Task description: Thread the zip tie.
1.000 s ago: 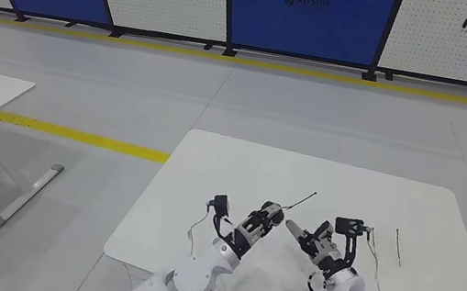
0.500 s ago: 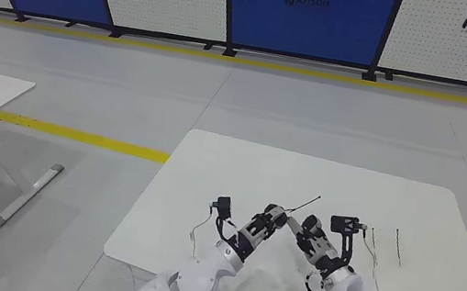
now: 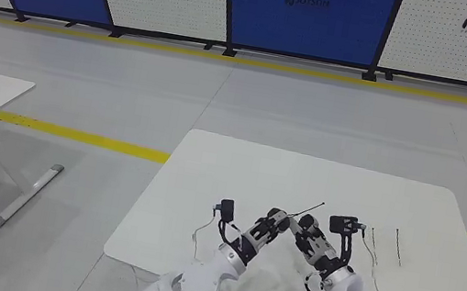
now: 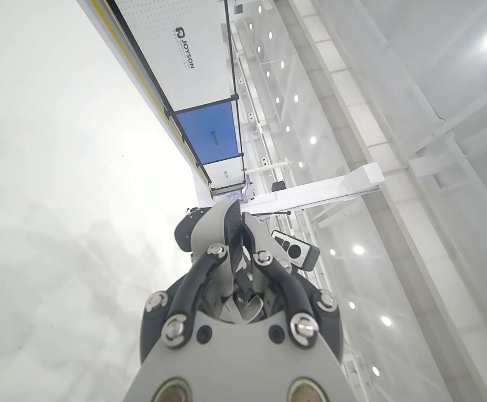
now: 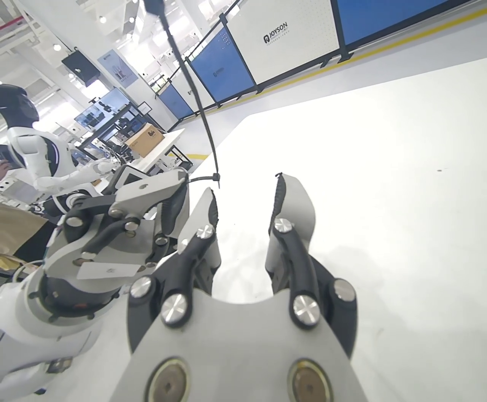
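While our left gripper pinches the zip tie, our right gripper stands open just beside it

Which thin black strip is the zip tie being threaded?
Near the front edge of the white table, the left gripper pinches a black strip: that is the zip tie. Unlike the spare ties lying flat on the table, it sticks up in the air.
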Robot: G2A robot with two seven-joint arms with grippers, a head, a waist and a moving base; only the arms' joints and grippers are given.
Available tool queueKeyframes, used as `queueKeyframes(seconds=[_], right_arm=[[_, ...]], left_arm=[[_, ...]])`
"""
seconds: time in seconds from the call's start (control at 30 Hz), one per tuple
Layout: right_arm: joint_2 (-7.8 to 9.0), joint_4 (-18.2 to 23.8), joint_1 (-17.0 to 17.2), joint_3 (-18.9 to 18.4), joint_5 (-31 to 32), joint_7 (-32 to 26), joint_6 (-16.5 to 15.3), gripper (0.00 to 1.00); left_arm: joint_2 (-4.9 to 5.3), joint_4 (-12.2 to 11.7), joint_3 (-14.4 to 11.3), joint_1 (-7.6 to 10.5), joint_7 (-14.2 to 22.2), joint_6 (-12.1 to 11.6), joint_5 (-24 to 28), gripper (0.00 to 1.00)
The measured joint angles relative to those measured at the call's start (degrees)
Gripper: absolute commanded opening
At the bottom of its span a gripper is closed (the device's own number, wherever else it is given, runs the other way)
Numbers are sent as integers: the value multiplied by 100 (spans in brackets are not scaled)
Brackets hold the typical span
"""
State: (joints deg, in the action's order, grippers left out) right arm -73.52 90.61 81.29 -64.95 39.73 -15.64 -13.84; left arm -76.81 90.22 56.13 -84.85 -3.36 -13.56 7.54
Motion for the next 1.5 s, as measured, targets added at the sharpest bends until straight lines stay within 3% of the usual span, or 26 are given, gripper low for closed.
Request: queueKeyframes(seconds=[0.9, 1.0, 1.5], right_arm=[[2, -33, -34, 107, -42, 55, -105, 14], [3, -48, -39, 116, -47, 54, -118, 0], [-1, -93, -63, 207, -54, 11, -104, 0]], left_arm=[[-11, -85, -16, 0, 58, 6, -155, 0], [-12, -105, -16, 5, 59, 7, -163, 0], [-8, -46, 21, -36, 90, -166, -164, 0]])
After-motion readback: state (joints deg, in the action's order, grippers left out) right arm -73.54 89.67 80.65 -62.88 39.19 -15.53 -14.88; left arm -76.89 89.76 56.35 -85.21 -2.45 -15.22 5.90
